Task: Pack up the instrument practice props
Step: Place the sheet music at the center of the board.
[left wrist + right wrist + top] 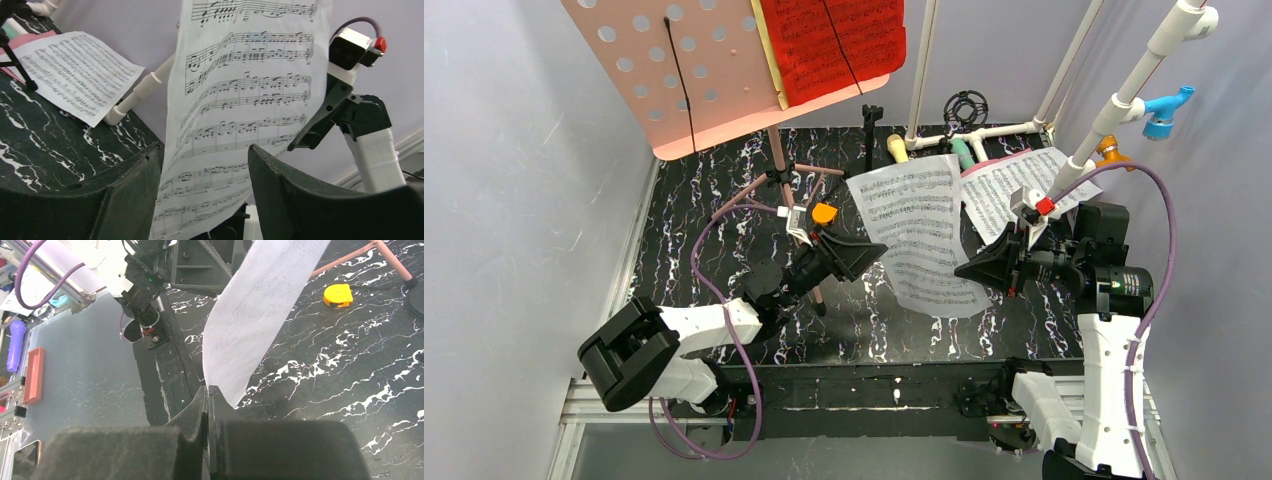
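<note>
Above the table's middle, the right gripper is pinching shut on the white music sheet's right edge, holding it up off the surface with its long axis running near to far. From the left, the left gripper is straddling the opposite edge, jaws apart and not yet clamped.

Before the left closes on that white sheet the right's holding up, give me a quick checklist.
1. Right gripper shut on held sheet: ok.
2. Left gripper open: ok.
3. Held sheet between left fingers: ok.
4. Paper touching them: cannot tell.
5. Held sheet flat: not ok, it bows.
6. Second sheet lying on table, away from the grip: ok.
</note>
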`<act>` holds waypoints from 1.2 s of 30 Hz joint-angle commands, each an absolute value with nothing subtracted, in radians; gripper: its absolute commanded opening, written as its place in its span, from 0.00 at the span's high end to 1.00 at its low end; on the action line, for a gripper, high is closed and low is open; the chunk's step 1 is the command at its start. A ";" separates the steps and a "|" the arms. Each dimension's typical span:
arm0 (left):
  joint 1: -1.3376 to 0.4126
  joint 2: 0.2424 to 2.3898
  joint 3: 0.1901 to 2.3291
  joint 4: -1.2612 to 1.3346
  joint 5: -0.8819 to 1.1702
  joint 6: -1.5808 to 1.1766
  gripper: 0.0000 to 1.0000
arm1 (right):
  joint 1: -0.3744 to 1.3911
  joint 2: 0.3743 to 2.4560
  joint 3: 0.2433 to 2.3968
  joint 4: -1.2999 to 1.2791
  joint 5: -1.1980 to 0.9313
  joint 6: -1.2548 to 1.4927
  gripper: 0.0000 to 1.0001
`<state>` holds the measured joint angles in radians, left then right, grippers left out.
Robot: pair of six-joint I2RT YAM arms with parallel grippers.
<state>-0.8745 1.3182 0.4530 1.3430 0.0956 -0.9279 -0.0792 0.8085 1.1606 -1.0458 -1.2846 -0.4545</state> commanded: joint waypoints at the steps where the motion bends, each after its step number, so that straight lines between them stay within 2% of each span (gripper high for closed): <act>1: -0.865 1.292 0.499 1.393 0.161 -0.944 0.39 | -0.085 0.799 1.147 -1.036 -1.262 -0.459 0.99; 9: -0.864 1.303 0.500 1.390 0.161 -0.917 0.51 | -0.085 0.798 1.149 -1.034 -1.265 -0.451 0.99; 14: -0.864 1.295 0.499 1.370 0.189 -0.869 0.77 | -0.085 0.796 1.140 -1.033 -1.254 -0.451 0.99; 17: -0.862 1.272 0.497 1.319 0.206 -0.824 1.00 | -0.085 0.792 1.134 -1.036 -1.232 -0.458 0.99; 21: -0.862 1.202 0.491 1.210 0.207 -0.746 1.00 | -0.086 0.790 1.141 -1.076 -1.163 -0.522 0.96; 30: -0.863 0.974 0.579 0.647 0.277 -0.484 1.00 | -0.086 0.848 1.276 -1.155 -0.994 -0.697 0.24; 33: -0.864 0.931 0.624 0.503 0.312 -0.409 1.00 | -0.085 0.879 1.343 -1.185 -0.964 -0.765 0.11; 36: -0.864 0.919 0.683 0.377 0.353 -0.339 1.00 | -0.085 0.905 1.389 -1.215 -0.965 -0.842 0.03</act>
